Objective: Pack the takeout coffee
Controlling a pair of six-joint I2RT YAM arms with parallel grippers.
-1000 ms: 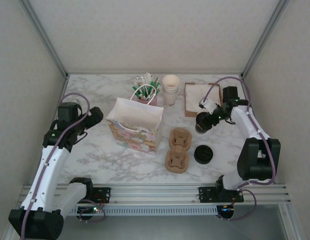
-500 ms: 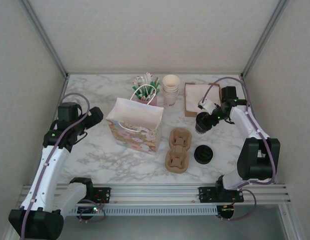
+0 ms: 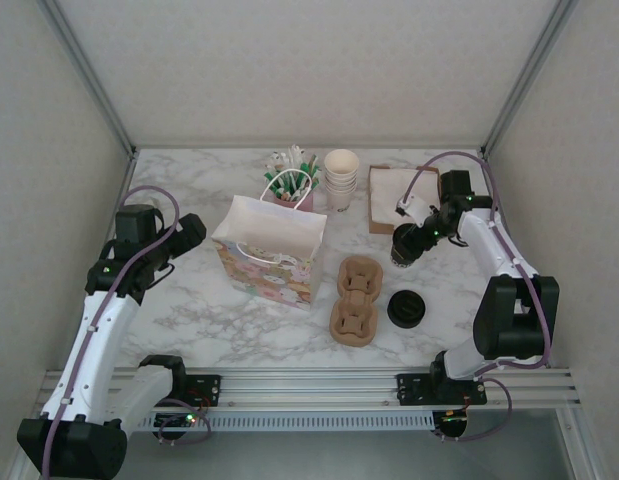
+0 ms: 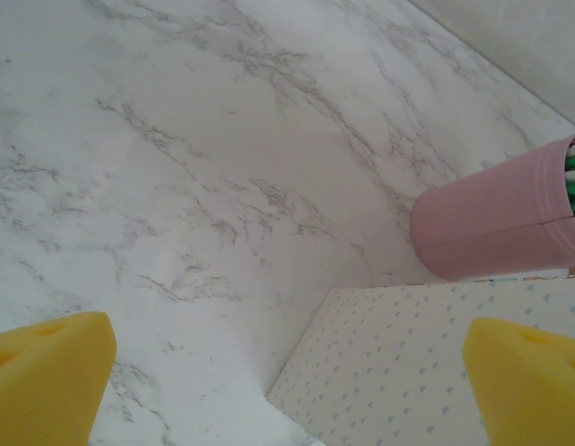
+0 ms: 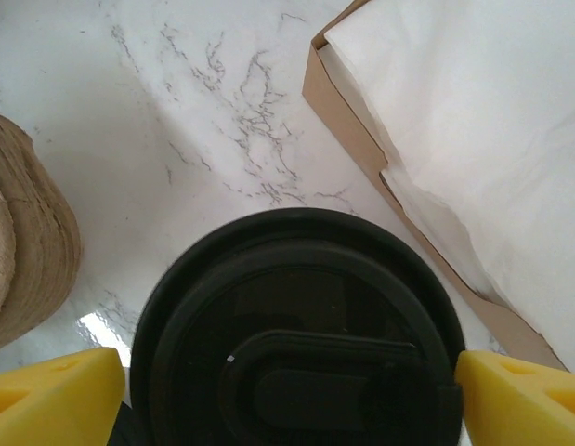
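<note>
Marble table [image 4: 176, 139] | left jaws apart, bag [image 4: 408, 372] edge near | right jaws flank takeout coffee [image 5: 268, 307], grip unclear, box [image 5: 343, 111] beside

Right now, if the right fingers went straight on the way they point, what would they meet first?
The black coffee lid, sitting between the right fingers, just ahead. Whether they already touch it is unclear.

Marble worktop [image 3: 189, 300]. Patterned paper bag [image 3: 269, 262] upright, centre-left. Behind it: pink cup of stirrers [image 3: 289, 185], stacked cream cups [image 3: 341, 176], napkin box [image 3: 394, 200]. Two pulp cup carriers [image 3: 354, 298] right of bag; low black round item [image 3: 407, 309] beside them. Near napkin box, right claw [image 3: 405, 242] over takeout coffee [image 3: 398, 257], grip unclear. Off bag's left side, left claw [image 3: 192, 232], apart.
</note>
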